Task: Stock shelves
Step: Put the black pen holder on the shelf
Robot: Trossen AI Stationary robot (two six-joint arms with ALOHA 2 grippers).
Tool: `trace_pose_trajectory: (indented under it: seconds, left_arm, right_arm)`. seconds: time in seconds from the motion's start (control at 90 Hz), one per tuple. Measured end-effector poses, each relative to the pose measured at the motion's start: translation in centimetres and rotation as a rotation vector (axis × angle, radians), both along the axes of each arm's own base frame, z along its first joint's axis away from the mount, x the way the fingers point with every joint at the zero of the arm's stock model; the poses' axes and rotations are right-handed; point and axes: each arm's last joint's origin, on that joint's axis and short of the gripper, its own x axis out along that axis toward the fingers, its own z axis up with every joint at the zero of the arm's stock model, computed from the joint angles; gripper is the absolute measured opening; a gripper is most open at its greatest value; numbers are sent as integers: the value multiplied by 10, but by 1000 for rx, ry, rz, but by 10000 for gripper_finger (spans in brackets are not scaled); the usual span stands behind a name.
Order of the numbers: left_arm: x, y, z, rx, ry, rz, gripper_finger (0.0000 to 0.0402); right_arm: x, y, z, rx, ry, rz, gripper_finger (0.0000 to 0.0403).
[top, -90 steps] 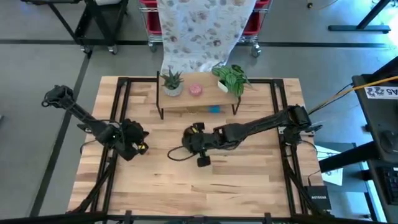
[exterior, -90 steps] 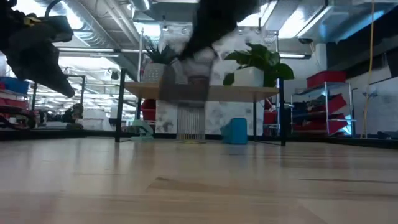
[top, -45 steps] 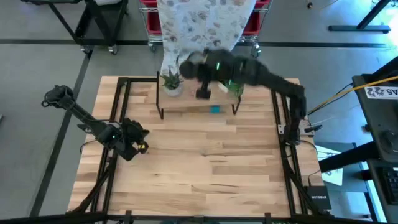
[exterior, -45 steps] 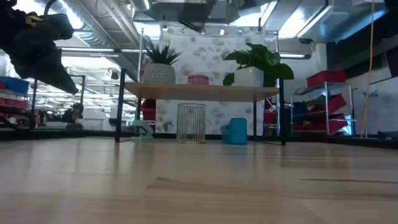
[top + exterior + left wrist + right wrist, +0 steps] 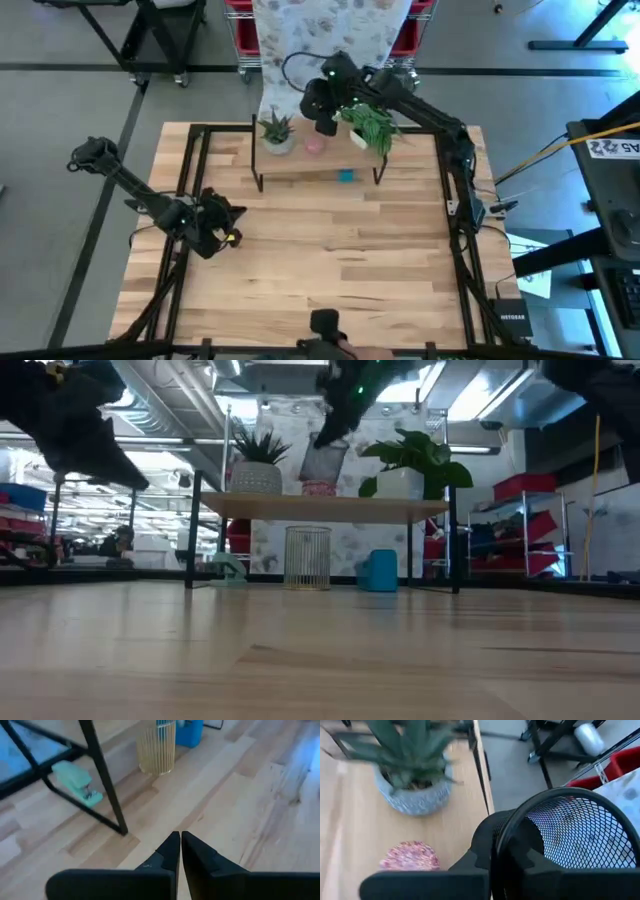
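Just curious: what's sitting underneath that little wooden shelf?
Under the shelf, on the table, stand a pale wire basket and a blue container, with a green stapler near its left leg.

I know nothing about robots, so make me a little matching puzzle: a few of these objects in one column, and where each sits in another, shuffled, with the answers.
Things:
1. black mesh cup
2. spiky plant in a grey pot
3. gold wire basket
4. mint green stapler

Places:
A. under the wood-topped shelves, middle
B. held by the right pincer
C. on the shelf top
D. on the table by a shelf leg

Pairs: 1-B, 2-C, 3-A, 4-D
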Motion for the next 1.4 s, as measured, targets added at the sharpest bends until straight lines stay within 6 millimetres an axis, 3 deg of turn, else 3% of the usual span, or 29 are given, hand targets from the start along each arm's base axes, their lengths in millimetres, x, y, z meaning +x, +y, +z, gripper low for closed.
trace_pose_trajectory:
  seconds: [0.233,1.4]
  left_arm:
    - [1,-1,1,13,-15,-2,0]
    - [1,-1,2,16,-19,2,0]
  right_arm:
    - [3,-1,-17,37,81,35,0]
    - [-7,3,-25,130,181,80,3]
